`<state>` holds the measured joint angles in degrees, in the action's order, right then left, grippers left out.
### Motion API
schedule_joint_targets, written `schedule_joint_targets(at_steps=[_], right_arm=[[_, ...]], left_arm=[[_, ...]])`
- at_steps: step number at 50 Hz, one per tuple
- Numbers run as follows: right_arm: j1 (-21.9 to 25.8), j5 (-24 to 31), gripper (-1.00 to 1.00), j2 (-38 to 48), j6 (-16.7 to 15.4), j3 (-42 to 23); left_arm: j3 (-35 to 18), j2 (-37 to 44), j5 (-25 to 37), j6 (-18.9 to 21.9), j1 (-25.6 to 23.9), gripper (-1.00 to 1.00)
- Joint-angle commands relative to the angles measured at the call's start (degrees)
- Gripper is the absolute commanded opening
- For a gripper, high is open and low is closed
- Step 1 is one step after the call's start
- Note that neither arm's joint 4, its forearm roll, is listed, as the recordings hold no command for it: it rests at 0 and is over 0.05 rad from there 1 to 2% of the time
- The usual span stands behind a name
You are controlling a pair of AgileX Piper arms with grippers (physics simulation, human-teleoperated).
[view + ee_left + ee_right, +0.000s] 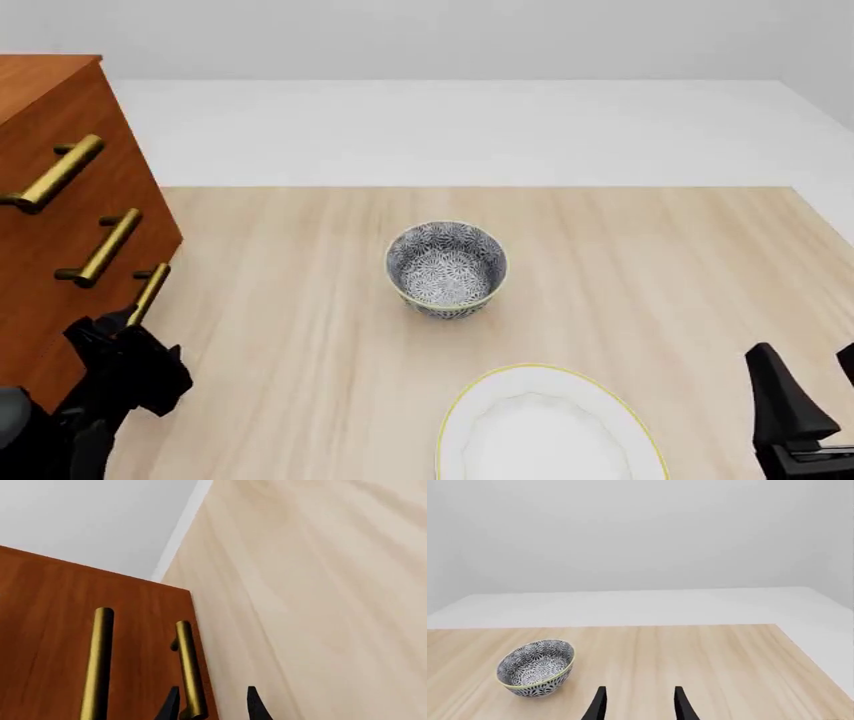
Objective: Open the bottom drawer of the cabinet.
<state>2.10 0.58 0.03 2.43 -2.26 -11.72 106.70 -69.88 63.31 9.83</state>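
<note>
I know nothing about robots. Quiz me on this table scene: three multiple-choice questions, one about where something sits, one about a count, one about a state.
1. Where is the patterned bowl?
A. inside a drawer
B. on the table, beyond the white plate
C. on top of the cabinet

2. How many brass handles does the cabinet show in the front view?
A. one
B. five
C. three

3. The left gripper is
A. open astride the bottom drawer's handle
B. holding the bowl
C. resting on the plate

Answers: 1 B, it stands on wood past the plate. 2 C, three bars show. 3 A, fingertips flank the bar.

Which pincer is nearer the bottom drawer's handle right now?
Left. The left pincer is at the bottom drawer's handle, fingers straddling its lower end. The right pincer hangs open far across the table, nowhere near the cabinet.
</note>
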Motion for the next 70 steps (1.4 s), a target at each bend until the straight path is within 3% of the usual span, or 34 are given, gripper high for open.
schedule_joint_targets(at_steps=[1,41,42,62,70], right_arm=[[-0.39,0.02,1.0,-0.01,0.12,-0.02],[-0.39,0.16,1.0,-0.01,0.23,-0.18],[-0.39,0.26,1.0,-0.01,0.24,-0.29],[-0.68,-0.07,1.0,-0.01,0.79,-0.07],[-0.64,-0.02,1.0,-0.01,0.9,-0.2]], left_arm=[[-2.99,3.79,-0.02,2.13,1.69,1.0],[-4.54,6.09,-0.02,5.82,7.39,1.0],[-4.43,5.87,-0.02,5.91,7.43,-1.0],[-3.01,3.56,-0.02,5.64,6.32,-1.0],[-1.64,1.28,-0.02,4.93,3.61,-1.0]])
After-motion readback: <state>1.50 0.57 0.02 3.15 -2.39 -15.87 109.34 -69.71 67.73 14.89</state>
